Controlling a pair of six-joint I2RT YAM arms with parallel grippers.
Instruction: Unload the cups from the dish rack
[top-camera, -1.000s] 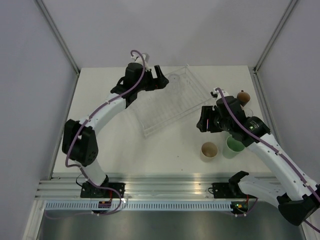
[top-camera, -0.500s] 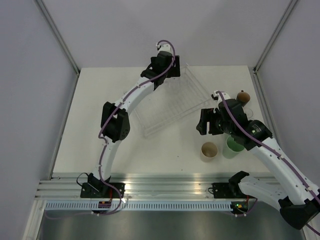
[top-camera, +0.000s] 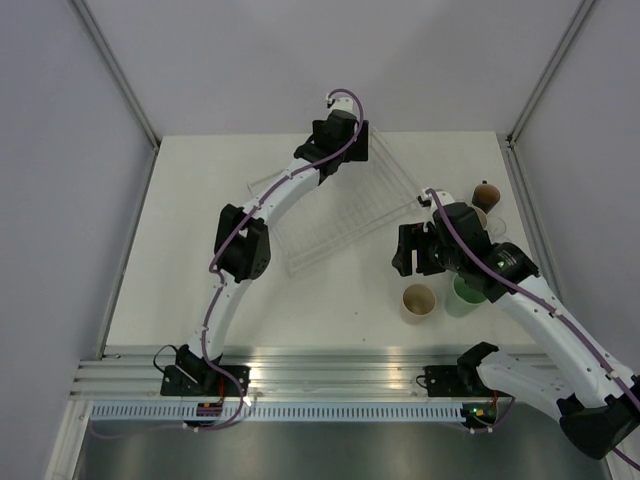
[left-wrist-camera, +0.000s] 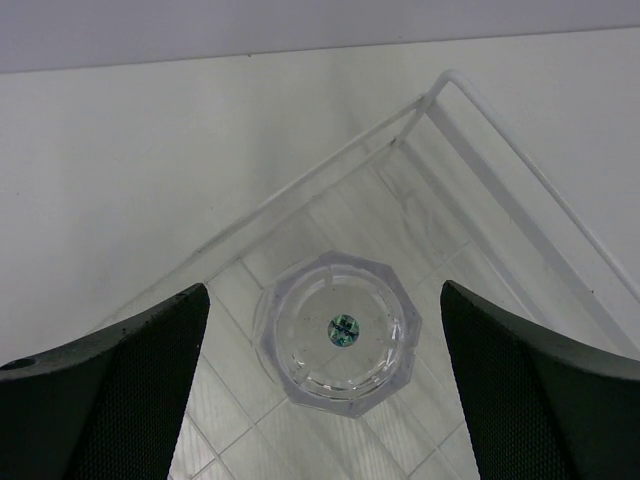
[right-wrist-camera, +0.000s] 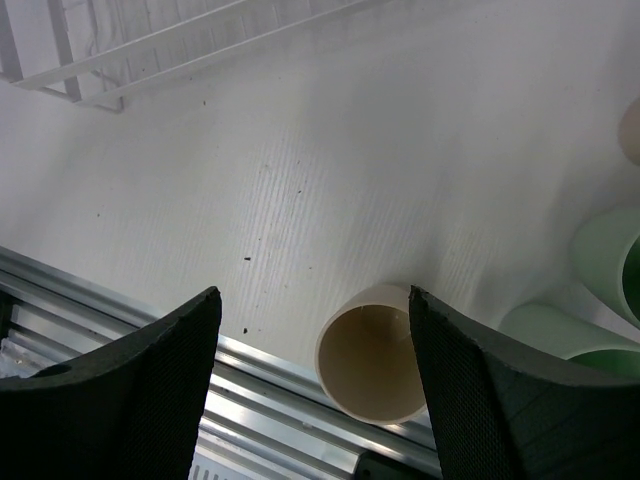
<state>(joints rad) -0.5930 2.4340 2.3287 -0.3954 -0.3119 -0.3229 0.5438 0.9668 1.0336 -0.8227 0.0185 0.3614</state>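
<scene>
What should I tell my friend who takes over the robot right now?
Left gripper: open, poised right over the clear cup, not gripping it.
Right gripper: open and empty, above the table near the unloaded cups.
Things: the clear cup sits in a far corner of the dish rack. A beige cup and green cups stand on the table.
Done: those cups are out.
Left: lift out the clear cup. No other cup shows in the rack.

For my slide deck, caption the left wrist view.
Open left gripper above the clear faceted cup in a corner of the white wire dish rack.
</scene>
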